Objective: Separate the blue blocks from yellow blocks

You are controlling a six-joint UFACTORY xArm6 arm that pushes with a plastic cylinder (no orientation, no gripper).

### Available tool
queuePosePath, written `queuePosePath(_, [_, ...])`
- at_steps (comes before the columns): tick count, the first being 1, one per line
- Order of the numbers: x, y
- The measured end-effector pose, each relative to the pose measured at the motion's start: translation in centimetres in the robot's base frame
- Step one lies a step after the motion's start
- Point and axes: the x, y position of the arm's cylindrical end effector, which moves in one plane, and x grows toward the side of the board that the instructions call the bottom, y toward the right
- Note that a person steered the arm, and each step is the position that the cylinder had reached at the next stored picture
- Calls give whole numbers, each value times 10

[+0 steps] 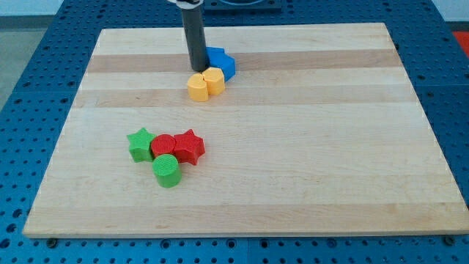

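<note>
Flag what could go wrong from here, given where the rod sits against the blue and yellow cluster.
1. My tip sits at the blue block's left edge, just above the two yellow blocks. The three appear to touch, so a push may well drag yellow along with blue.
2. The rod hides part of the blue block, so whether it is one block or two is unclear.
3. A downward push could send the yellows toward the red and green cluster.

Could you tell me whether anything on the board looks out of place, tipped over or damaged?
Nothing stands out. The blue block still touches the two yellow blocks near the view's top, with my tip against them. The red and green blocks sit bunched lower left, all flat and undamaged on the board.
</note>
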Motion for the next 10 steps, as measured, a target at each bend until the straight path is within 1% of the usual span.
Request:
queuePosePath(2, [19, 31])
queuePosePath(4, [48, 32])
queuePosePath(5, [63, 42])
queuePosePath(6, [67, 76])
queuePosePath(7, [67, 103])
queuePosePath(8, [48, 104])
queuePosePath(9, [33, 93])
queuePosePath(10, [32, 74])
